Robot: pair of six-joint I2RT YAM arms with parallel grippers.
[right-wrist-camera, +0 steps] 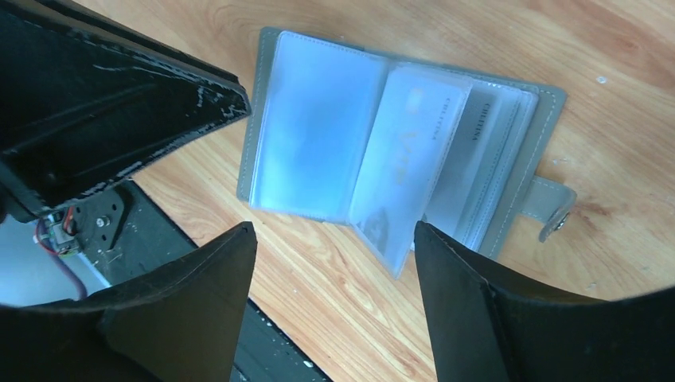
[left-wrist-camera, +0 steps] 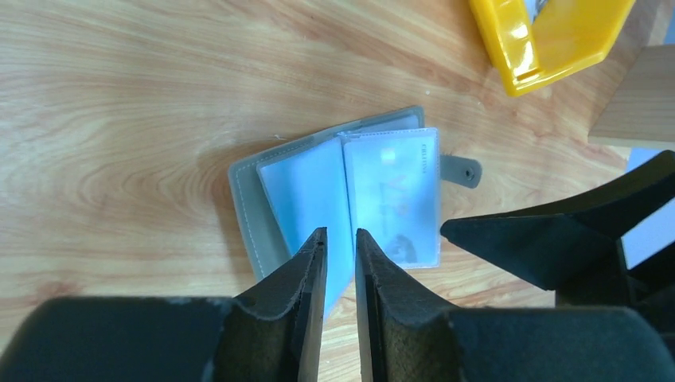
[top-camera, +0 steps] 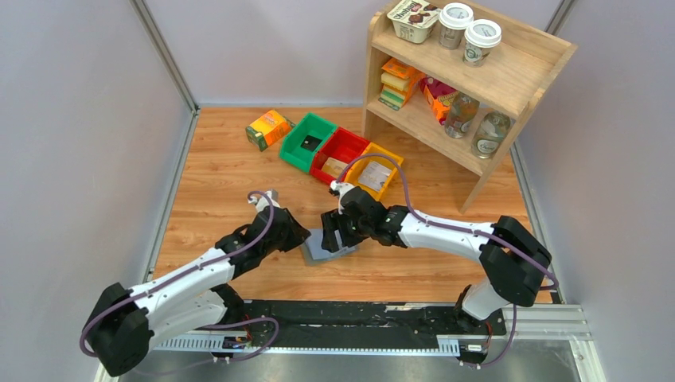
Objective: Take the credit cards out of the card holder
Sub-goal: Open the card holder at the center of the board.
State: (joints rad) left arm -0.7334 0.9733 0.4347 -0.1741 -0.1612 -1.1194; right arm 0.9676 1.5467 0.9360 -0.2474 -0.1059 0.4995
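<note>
The grey card holder [top-camera: 328,247] lies open on the wooden table between my two grippers, its snap tab [left-wrist-camera: 462,169] sticking out to one side. Its clear pockets fan out over the blue-grey inside. Pale credit cards [right-wrist-camera: 406,151] show through the pockets on the tab side, and the same cards [left-wrist-camera: 394,191] appear in the left wrist view. My left gripper [left-wrist-camera: 341,232] hovers over the near edge of the pockets with its fingers only a narrow gap apart and nothing pinched. My right gripper [right-wrist-camera: 334,229] stands wide open above the holder's near edge, holding nothing.
Green [top-camera: 306,142], red [top-camera: 341,153] and yellow [top-camera: 374,169] bins sit in a row behind the holder. An orange-green carton [top-camera: 269,127] lies to their left. A wooden shelf [top-camera: 462,79] with cups and packets stands at the back right. The black base rail [top-camera: 358,314] runs along the near edge.
</note>
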